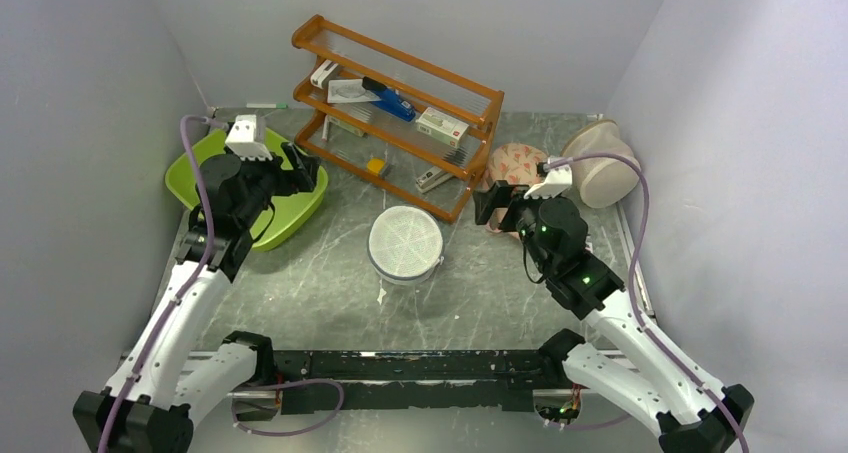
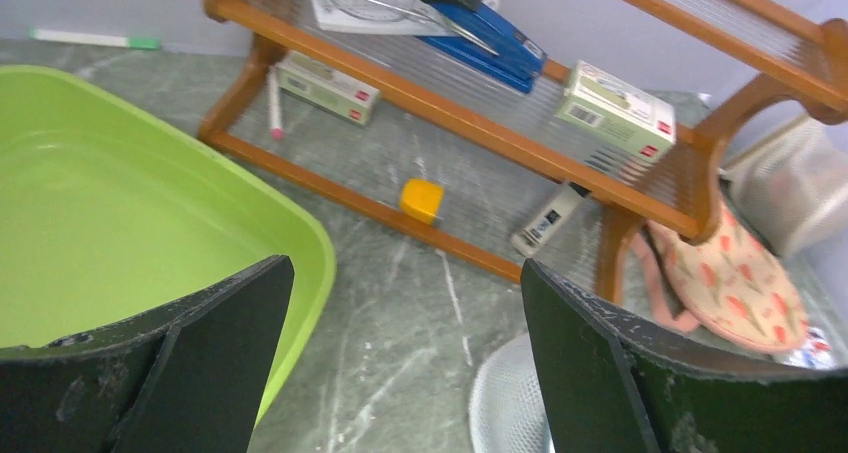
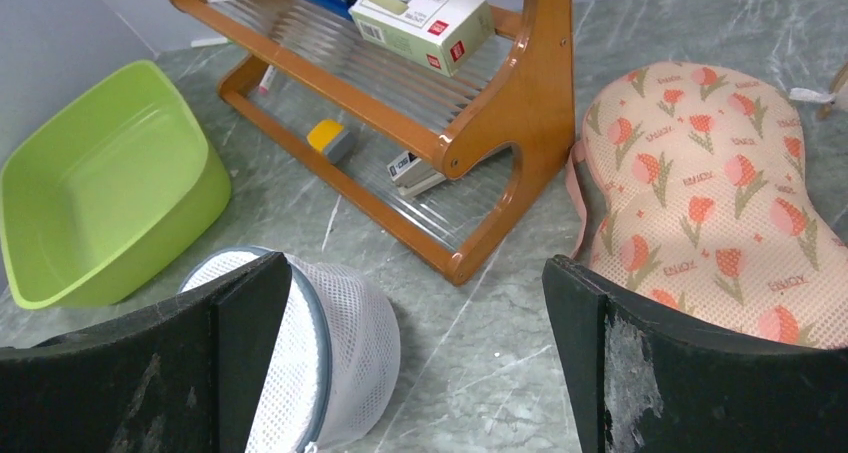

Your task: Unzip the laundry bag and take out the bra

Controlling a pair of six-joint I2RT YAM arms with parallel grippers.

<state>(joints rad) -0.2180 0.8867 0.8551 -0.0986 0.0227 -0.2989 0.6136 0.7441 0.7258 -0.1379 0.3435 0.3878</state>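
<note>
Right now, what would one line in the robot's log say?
stage: unzipping not begun | laundry bag: closed, mid-table, untouched | left hand: open, by green tub | right hand: open, by patterned pouch | bra: not visible

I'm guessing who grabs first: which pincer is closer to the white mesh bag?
Right. Right pincer: back-right of the bag. Left pincer: farther left, over the green tub.

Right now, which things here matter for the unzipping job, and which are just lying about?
Job: small white round mesh laundry bag; bra not visible.
Lying about: green plastic basin, orange wooden rack, tulip-print cream pouch, beige mesh cylinder.
</note>
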